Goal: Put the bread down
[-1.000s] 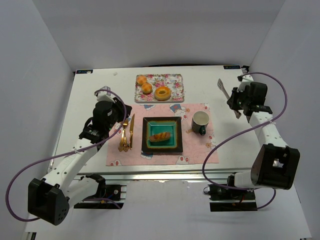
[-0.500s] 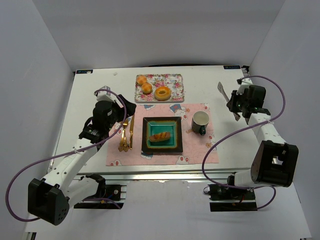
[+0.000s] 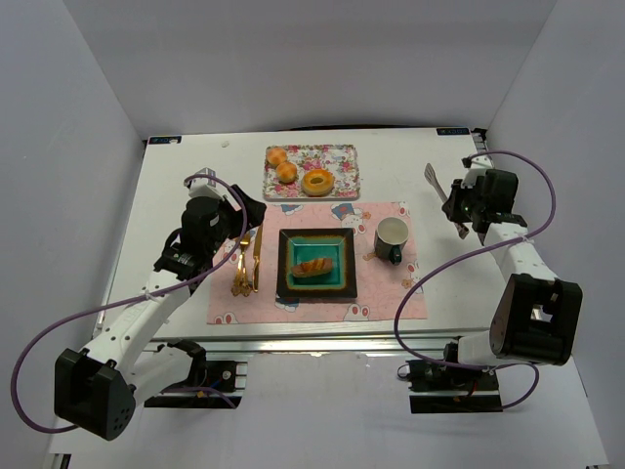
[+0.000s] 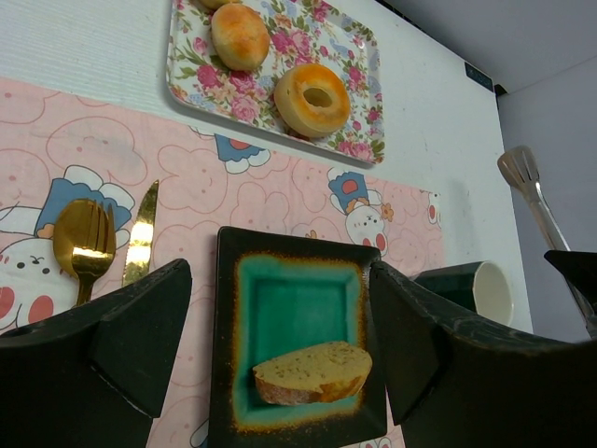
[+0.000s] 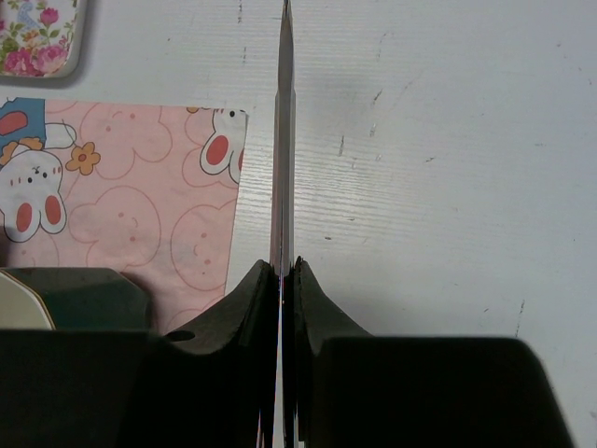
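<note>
The bread point(image 3: 314, 267) lies on the teal plate point(image 3: 285, 289) in the middle of the pink mat point(image 3: 381, 293). Its long axis runs left to right, with the right end tipped slightly far. The left claw point(image 4: 280, 275) stands wide and holds nothing. It is just left of the plate, by the far end of the gold cutlery point(image 3: 244, 266), so the bread lies to its right and a little nearer. The right claw point(image 5: 283, 271), well apart at the right of the bench point(image 3: 176, 195), is clamped on a thin metal utensil point(image 5: 284, 140). The left arm is the nearer, and the bread looks already placed.

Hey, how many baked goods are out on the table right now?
4: the bread on the teal plate; a far bun, a near bun and a doughnut on the floral tray. Nothing seems hidden.
</note>
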### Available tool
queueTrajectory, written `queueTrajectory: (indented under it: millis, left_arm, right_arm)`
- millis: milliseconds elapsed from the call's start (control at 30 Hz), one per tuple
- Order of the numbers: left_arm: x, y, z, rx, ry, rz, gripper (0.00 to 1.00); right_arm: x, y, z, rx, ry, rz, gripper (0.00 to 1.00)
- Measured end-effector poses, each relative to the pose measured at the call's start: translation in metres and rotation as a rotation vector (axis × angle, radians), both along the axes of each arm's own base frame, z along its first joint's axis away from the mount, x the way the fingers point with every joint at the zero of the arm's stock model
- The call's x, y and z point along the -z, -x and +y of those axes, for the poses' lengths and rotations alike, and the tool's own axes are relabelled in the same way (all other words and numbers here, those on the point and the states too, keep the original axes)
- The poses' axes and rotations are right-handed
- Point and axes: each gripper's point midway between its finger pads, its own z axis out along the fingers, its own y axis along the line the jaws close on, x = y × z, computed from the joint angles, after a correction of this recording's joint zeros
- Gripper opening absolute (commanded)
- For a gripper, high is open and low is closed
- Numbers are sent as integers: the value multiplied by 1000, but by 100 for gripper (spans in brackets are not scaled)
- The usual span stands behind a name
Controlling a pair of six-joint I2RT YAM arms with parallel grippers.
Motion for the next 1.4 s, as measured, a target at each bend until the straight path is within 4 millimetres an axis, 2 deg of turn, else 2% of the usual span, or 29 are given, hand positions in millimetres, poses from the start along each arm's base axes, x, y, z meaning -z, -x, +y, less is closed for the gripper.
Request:
queueTrajectory:
  millis: [1233, 1400]
  left_arm:
    - [1, 0, 0, -1, -2, 5, 87]
    - [0, 0, 0, -1, 1, 0, 87]
  right_arm:
    - [6, 3, -2, 7, 0, 10, 0]
    - [23, 1, -6, 12, 21, 26, 0]
